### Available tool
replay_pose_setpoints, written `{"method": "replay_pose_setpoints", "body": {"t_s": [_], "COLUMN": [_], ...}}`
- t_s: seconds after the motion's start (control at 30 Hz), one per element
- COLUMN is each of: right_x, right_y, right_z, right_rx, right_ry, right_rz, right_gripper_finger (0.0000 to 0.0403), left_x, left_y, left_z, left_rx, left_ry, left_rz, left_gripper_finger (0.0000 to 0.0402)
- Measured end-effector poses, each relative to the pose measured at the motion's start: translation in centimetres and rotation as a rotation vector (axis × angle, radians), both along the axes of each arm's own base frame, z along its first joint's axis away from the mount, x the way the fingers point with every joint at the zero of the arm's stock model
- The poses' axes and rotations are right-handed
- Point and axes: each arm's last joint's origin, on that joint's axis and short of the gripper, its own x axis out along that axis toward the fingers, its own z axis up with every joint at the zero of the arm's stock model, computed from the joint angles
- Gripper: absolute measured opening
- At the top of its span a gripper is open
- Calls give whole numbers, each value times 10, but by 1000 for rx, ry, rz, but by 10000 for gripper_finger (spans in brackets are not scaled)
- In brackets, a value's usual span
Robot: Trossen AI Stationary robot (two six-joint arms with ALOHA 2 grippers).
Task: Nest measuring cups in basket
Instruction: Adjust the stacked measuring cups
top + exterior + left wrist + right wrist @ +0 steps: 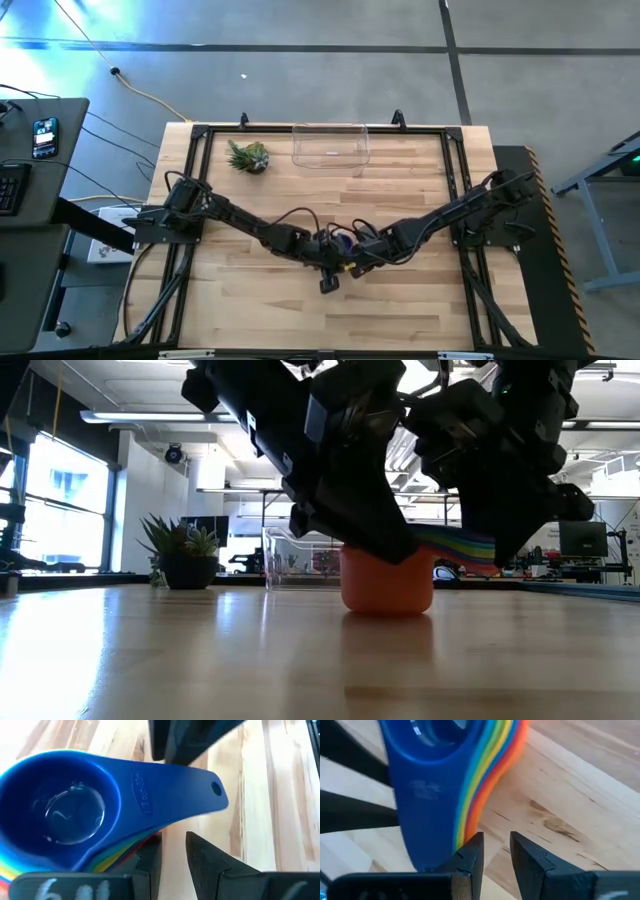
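Observation:
The measuring cups (65, 810) sit nested in one stack at the table's middle (342, 240). A blue cup is on top and an orange cup (387, 580) stands by its bottom on the wood. Their handles fan out in rainbow colours (470, 795). My left gripper (172, 857) and my right gripper (496, 852) both hang over the stack, each open by a narrow gap with only bare wood between the fingers. The clear basket (330, 145) stands at the far edge, apart from the stack. My left gripper slants down beside the stacked handles; one finger (150, 857) stands right at the lower handles' side edge (142, 840). Whether it touches them I cannot tell. My right gripper points steeply down near the handles' free ends; one finger (471, 852) stands at the orange handle's edge (470, 820). Whether it touches I cannot tell.
A small spiky green plant (248, 157) in a dark pot stands at the far left, next to the basket. Black frame rails (200, 200) run along the table's sides. Bare wood lies toward the near edge (330, 320).

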Motion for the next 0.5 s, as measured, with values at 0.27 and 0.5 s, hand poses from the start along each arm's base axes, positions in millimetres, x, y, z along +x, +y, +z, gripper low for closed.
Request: {"method": "replay_pose_setpoints", "body": {"t_s": [0.27, 0.5], "right_x": [2, -11], "right_y": [1, -4], "right_z": [1, 10], "right_rx": [21, -12], "right_ry": [-20, 47], "right_rz": [25, -9], "right_gripper_finger": [87, 87], "left_x": [3, -1], "left_y": [12, 14], "left_z": [0, -3], "left_rx": [-10, -13], "left_ry": [5, 64], "left_rz": [41, 17], "left_gripper_finger": [78, 78]}}
